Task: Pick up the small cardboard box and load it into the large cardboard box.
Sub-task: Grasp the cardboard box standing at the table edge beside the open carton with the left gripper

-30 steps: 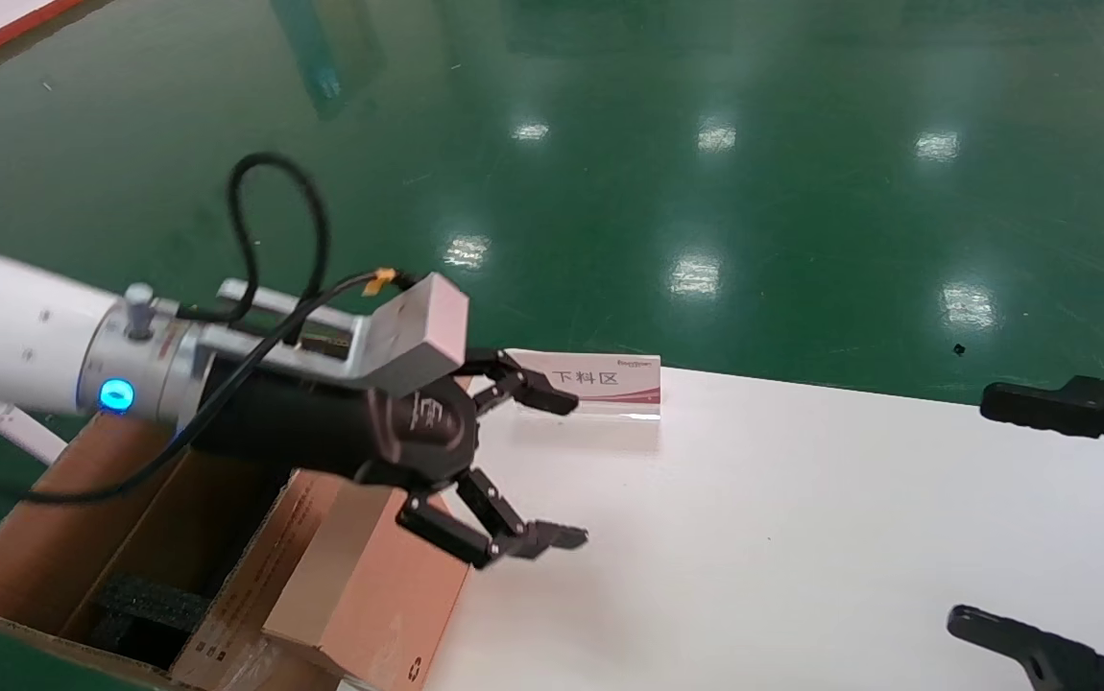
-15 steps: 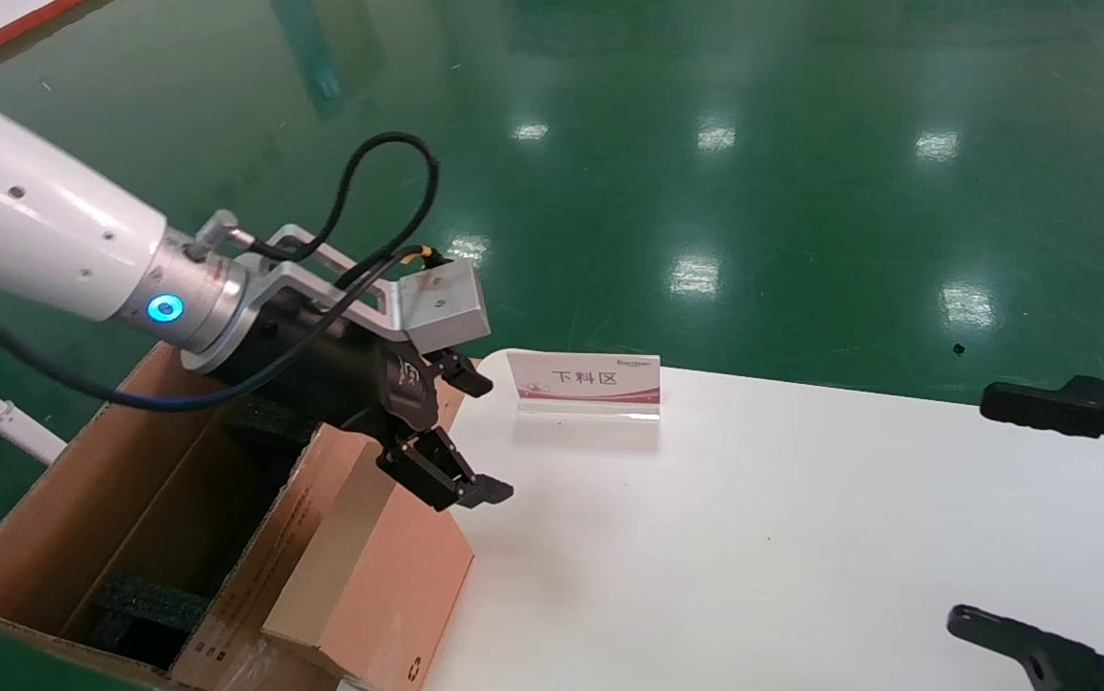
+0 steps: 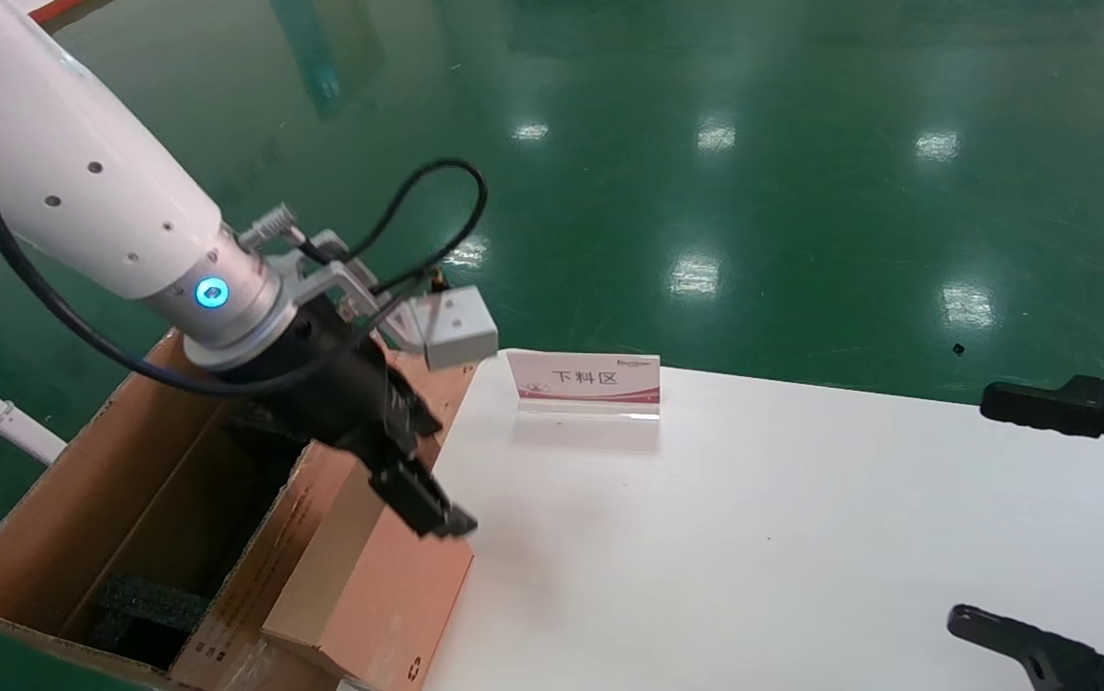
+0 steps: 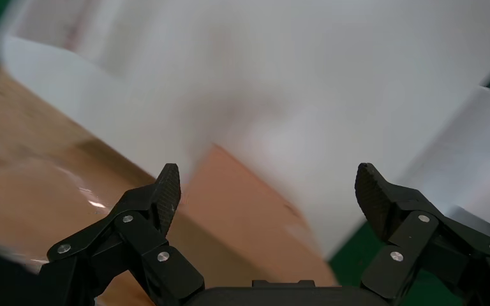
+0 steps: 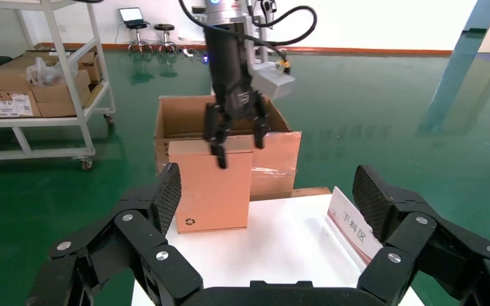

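Hovering wide open and empty, left hand (image 3: pixel 422 480) just above small cardboard box (image 3: pixel 374 585), not yet straddling its top edge.

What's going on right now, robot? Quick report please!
Left claw open, over small cardboard box, not gripping. Box leans against large cardboard box, not loaded. Right claw open, parked. Nothing in the way.

Floor (image 3: pixel 706 192) glare; blurred left wrist view

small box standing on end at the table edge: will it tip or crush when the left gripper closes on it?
The small box stands tall on a narrow base at the table edge, so a sideways nudge likely tips it. Its flat, unbulged faces suggest fairly stiff, light cardboard. The open left gripper does not yet straddle its top; hard squeezing may dent it.
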`<state>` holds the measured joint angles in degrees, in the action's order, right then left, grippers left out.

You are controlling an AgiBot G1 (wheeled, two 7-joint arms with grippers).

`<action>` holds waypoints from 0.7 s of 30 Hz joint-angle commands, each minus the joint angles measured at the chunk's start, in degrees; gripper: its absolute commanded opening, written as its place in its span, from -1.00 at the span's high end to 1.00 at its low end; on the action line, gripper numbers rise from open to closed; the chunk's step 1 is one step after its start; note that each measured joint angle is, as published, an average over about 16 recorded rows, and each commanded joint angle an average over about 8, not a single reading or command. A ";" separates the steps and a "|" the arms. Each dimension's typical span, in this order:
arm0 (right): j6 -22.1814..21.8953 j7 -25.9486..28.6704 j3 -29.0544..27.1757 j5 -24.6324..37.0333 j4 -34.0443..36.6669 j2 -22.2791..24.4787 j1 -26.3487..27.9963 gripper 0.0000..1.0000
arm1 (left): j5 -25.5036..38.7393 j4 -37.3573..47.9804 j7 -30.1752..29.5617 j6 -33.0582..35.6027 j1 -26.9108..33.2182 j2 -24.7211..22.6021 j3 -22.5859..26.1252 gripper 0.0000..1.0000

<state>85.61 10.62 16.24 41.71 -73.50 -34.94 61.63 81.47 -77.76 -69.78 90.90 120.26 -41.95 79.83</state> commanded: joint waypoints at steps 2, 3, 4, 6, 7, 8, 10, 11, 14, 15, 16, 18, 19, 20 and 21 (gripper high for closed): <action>-0.01 -0.01 0.01 -0.01 0.00 0.01 0.00 -1.00 | -2.99 0.04 -2.24 -0.07 2.72 -0.38 4.85 -1.00; -0.01 -0.01 0.02 -0.01 0.00 0.01 0.00 -1.00 | -3.61 0.04 -2.81 -0.12 3.58 -0.57 6.31 -1.00; -0.01 -0.01 0.02 -0.01 0.00 0.01 0.00 -1.00 | -4.09 0.03 -3.35 -0.18 4.46 -0.83 7.75 -1.00; -0.01 -0.01 0.03 -0.02 0.00 0.01 0.01 -1.00 | -4.67 0.03 -4.44 -0.29 6.15 -1.59 10.55 -1.00; -0.01 -0.02 0.03 -0.02 0.00 0.01 0.01 -1.00 | -4.84 0.02 -4.98 -0.34 6.98 -2.05 11.93 -1.00; -0.02 -0.02 0.04 -0.03 0.00 0.02 0.01 -1.00 | -4.94 0.02 -5.53 -0.39 7.79 -2.53 13.28 -1.00; -0.02 -0.02 0.05 -0.03 0.00 0.02 0.01 -1.00 | -5.05 0.01 -6.63 -0.49 9.34 -3.49 15.83 -1.00; -0.02 -0.02 0.05 -0.03 0.00 0.02 0.01 -1.00 | -5.08 0.01 -7.21 -0.53 10.10 -3.96 17.10 -1.00; -0.03 -0.03 0.06 -0.04 0.00 0.03 0.01 -1.00 | -5.09 0.02 -9.03 -0.66 12.15 -5.16 20.72 -1.00; -0.03 -0.03 0.07 -0.05 0.00 0.03 0.01 -1.00 | -5.08 0.03 -9.69 -0.70 12.79 -5.51 21.92 -1.00; -0.03 -0.03 0.07 -0.05 0.00 0.03 0.01 -1.00 | -5.11 0.02 -10.33 -0.75 13.36 -5.81 23.04 -1.00; -0.03 -0.04 0.08 -0.05 0.00 0.03 0.02 -1.00 | -5.28 0.02 -11.61 -0.87 14.35 -6.37 25.25 -1.00; -0.04 -0.04 0.08 -0.06 0.00 0.03 0.02 -1.00 | -5.43 0.03 -12.21 -0.95 14.70 -6.60 26.28 -1.00; -0.04 -0.04 0.09 -0.06 0.00 0.04 0.02 -1.00 | -5.59 0.03 -12.83 -1.05 15.00 -6.83 27.31 -1.00; -0.04 -0.04 0.09 -0.06 0.00 0.04 0.02 -1.00 | -5.75 0.02 -13.41 -1.15 15.25 -7.03 28.29 -1.00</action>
<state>85.58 10.58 16.33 41.65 -73.50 -34.90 61.65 75.67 -77.73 -82.95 89.64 135.05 -48.87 107.70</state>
